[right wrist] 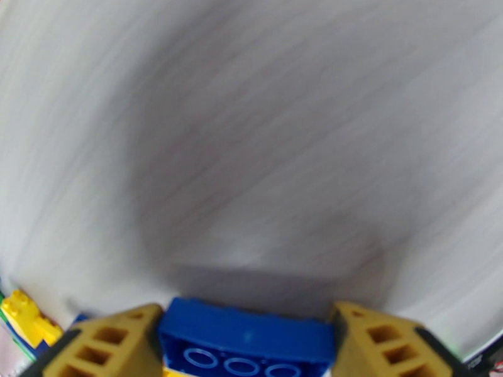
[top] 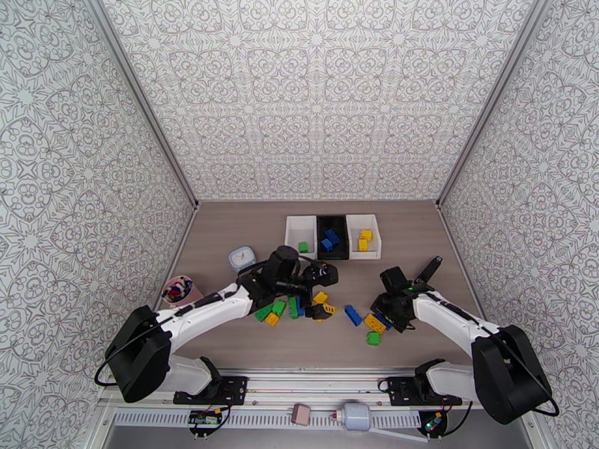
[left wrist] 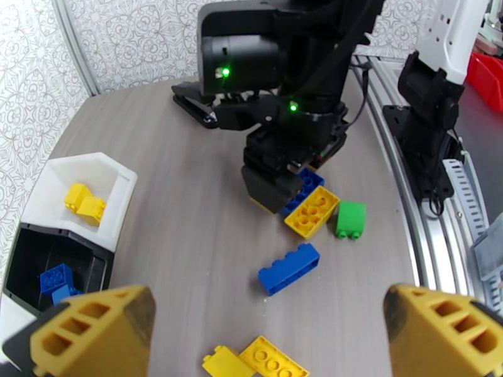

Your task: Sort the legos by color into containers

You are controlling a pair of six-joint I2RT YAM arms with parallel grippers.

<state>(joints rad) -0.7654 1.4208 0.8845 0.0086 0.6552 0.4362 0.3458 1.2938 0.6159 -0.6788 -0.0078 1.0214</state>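
Note:
Three containers stand in a row at the back: a white bin [top: 301, 227] with a green lego, a black bin [top: 332, 252] with blue ones, and a white bin [top: 372, 227] with yellow ones. Loose legos [top: 296, 307] lie in a heap mid-table under my left gripper [top: 323, 277]. Its fingers [left wrist: 94, 331] are spread wide and open, with nothing between them. My right gripper [left wrist: 276, 190] is down at the table, shut on a blue lego [right wrist: 245, 340] that fills the gap between both pads. A yellow lego [left wrist: 312, 212], a green lego [left wrist: 351, 219] and another blue lego [left wrist: 289, 268] lie beside it.
A pink cup [top: 177, 289] of colourful bits and a small round white-blue object [top: 242, 257] sit at the left. Patterned walls close in the table on three sides. Bare tabletop lies between the bins and my right gripper.

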